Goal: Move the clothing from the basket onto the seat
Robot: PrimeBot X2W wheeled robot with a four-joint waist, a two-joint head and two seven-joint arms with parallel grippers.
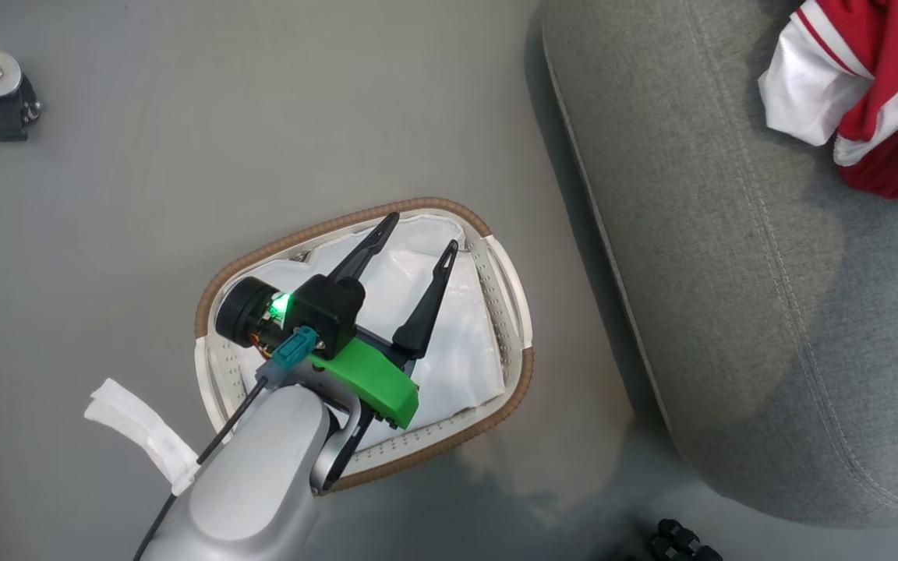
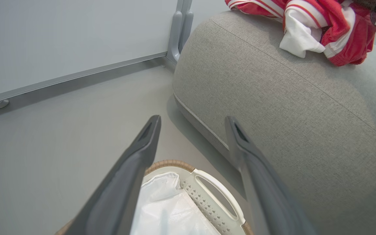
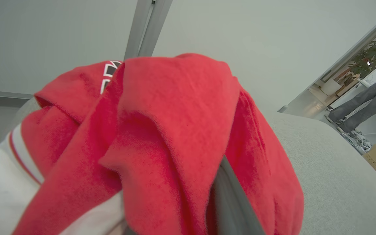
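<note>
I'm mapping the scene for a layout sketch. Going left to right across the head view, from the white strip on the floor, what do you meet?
white cloth strip → basket → seat → clothing, lying on the seat

A silver-grey forearm (image 1: 254, 475) ends in a green bracket (image 1: 371, 382), a black camera block (image 1: 328, 304) lit green, a teal plug (image 1: 289, 357) on a black cable (image 1: 223, 436), and two tapered dark fingers (image 1: 422, 312).
</note>
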